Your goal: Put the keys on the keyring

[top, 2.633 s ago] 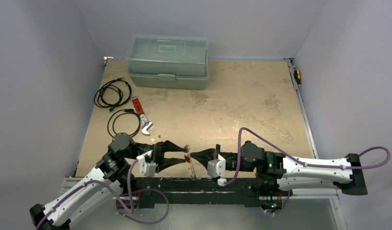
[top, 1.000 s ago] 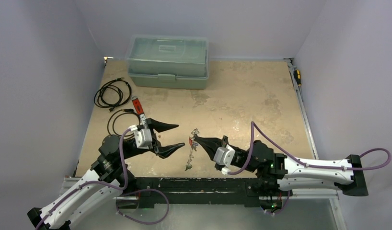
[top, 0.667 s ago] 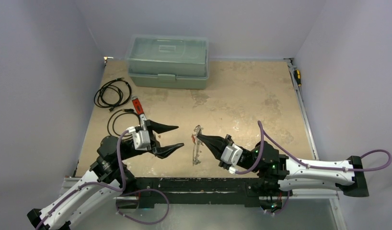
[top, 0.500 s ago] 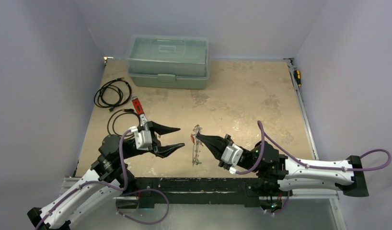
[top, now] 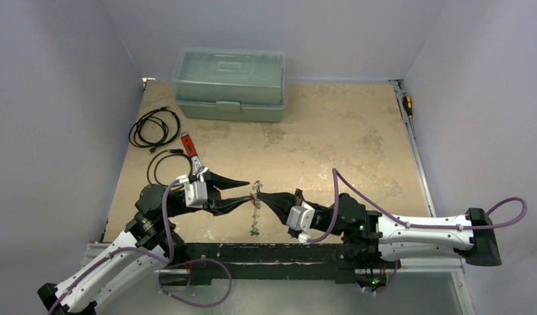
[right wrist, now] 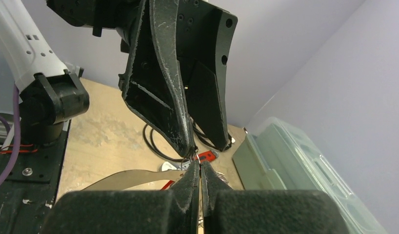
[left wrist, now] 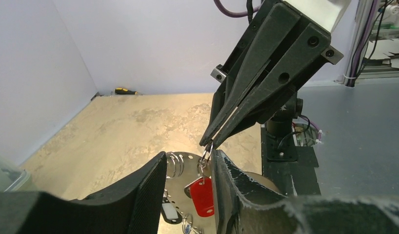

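My right gripper [top: 260, 195] is shut on the top of the keyring [top: 255, 211], pinching a small wire loop. The silvery ring hangs down from it with keys dangling [top: 253, 230]. In the left wrist view the right gripper's tips [left wrist: 207, 143] hold that loop above a red key head [left wrist: 202, 196], with the silvery keyring [left wrist: 180, 168] and a black key head [left wrist: 169, 213] behind. My left gripper [top: 247, 191] is open, its fingers [left wrist: 151, 183] on either side of the bunch. In the right wrist view the shut gripper [right wrist: 199, 163] meets the left fingers [right wrist: 175, 117]; the keyring band [right wrist: 129, 178] curves left.
A grey-green lidded box [top: 230, 84] stands at the back. Two coiled black cables [top: 154, 128] [top: 169, 168] and a red-handled wrench [top: 192, 155] lie at the left. A yellow-handled screwdriver [top: 408, 105] lies along the right rail. The arms' black base rail [top: 272, 252] runs along the near edge.
My right gripper has risen a little with the keyring bunch, which is between the left gripper's open fingers. The left arm has risen and shifted a little.
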### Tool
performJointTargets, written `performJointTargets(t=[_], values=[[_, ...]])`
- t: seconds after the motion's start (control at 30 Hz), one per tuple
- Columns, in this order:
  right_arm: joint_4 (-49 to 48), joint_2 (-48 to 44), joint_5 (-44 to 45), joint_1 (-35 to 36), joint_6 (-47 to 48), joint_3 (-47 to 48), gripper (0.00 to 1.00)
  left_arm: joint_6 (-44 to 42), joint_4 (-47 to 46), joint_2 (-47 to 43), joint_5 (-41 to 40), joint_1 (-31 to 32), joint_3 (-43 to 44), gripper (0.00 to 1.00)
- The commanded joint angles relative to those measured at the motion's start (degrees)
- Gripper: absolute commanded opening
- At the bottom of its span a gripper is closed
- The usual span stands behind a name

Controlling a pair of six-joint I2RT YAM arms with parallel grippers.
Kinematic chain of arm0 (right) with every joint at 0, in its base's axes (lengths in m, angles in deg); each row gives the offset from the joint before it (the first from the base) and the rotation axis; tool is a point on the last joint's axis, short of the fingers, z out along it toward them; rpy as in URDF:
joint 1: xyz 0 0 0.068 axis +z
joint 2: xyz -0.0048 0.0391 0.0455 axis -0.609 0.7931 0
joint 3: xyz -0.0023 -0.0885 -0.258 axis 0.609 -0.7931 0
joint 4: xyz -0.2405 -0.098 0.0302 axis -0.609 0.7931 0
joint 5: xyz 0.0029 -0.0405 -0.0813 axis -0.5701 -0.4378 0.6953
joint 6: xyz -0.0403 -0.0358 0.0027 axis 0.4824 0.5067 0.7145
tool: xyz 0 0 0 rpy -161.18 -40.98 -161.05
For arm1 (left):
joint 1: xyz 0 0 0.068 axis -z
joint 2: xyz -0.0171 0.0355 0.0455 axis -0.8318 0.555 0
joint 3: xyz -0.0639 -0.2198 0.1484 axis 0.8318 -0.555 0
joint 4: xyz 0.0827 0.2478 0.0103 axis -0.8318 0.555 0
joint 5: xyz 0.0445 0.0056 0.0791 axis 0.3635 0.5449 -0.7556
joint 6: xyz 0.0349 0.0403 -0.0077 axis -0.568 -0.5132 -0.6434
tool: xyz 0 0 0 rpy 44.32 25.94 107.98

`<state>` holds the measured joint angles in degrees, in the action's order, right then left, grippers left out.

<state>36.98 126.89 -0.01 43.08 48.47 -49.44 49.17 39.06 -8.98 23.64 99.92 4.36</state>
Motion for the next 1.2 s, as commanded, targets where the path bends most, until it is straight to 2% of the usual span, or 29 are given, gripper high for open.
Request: performJointTargets(t=[0.0, 0.33, 0.6, 0.93, 1.07, 1.17], values=[[-5.79, -0.14, -1.91, -0.18, 0.04, 3.63, 0.0, -0.34, -2.64, 0.69, 1.71, 0.27, 0.89, 0.36], [-6.26, -0.47, -1.26, -0.17, 0.94, 3.56, 0.0, -0.03, -3.38, 0.58, 3.0, 0.24, 0.31, 0.35], [-6.88, -0.35, -2.32, -0.15, 0.73, 3.71, 0.0, 0.73, -4.34, 1.17, 4.18, 0.26, -0.19, 0.3], [-7.48, 0.04, -2.85, -0.18, 0.92, 4.11, 0.0, 1.14, -4.45, 1.48, 4.09, 0.3, -0.26, 0.3], [-7.72, 0.35, -3.09, -0.18, 0.8, 4.1, 0.0, 1.24, -4.72, 1.41, 4.14, 0.29, -0.42, 0.25], [-8.66, 0.71, -3.45, -0.18, 0.56, 4.05, 0.0, 1.63, -4.74, 1.61, 4.0, 0.28, -0.37, 0.15]])
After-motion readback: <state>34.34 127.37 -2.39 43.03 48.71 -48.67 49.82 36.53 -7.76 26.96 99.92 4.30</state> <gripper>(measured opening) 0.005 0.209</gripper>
